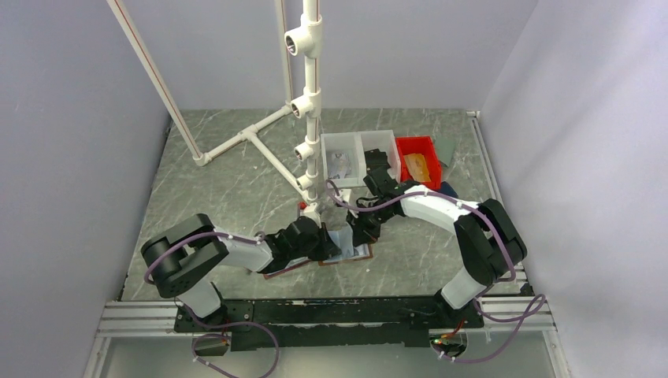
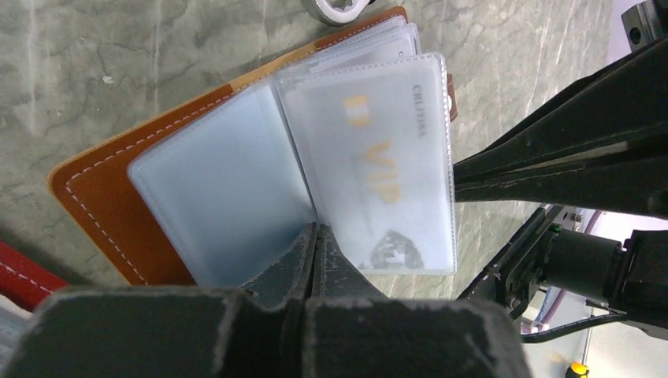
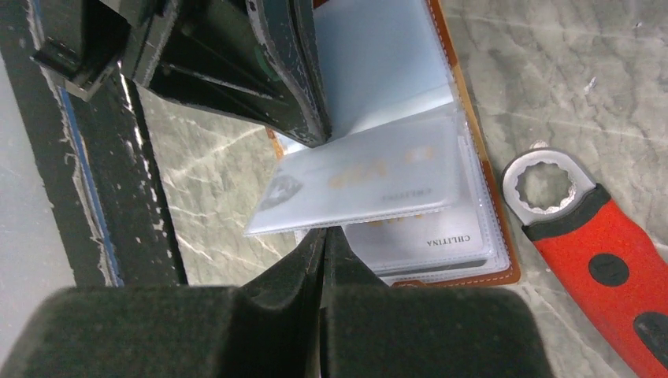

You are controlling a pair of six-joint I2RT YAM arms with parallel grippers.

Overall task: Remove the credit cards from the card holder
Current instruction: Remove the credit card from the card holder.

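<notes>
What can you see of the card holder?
The card holder lies open on the marbled table: tan leather cover with white stitching, frosted clear plastic sleeves fanned. One sleeve, holding a card marked VIP, is raised off the stack. The left gripper, fingers closed, meets it near the spine; the right gripper at its outer edge. A red-handled wrench lies beside the cover.

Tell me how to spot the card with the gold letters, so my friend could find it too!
On the grey marble table, near the front middle, a brown leather card holder lies open. One frosted plastic sleeve is lifted above the others, and the card sits inside it. Only this card shows big gold VIP letters; the sleeve beside it looks empty.
</notes>
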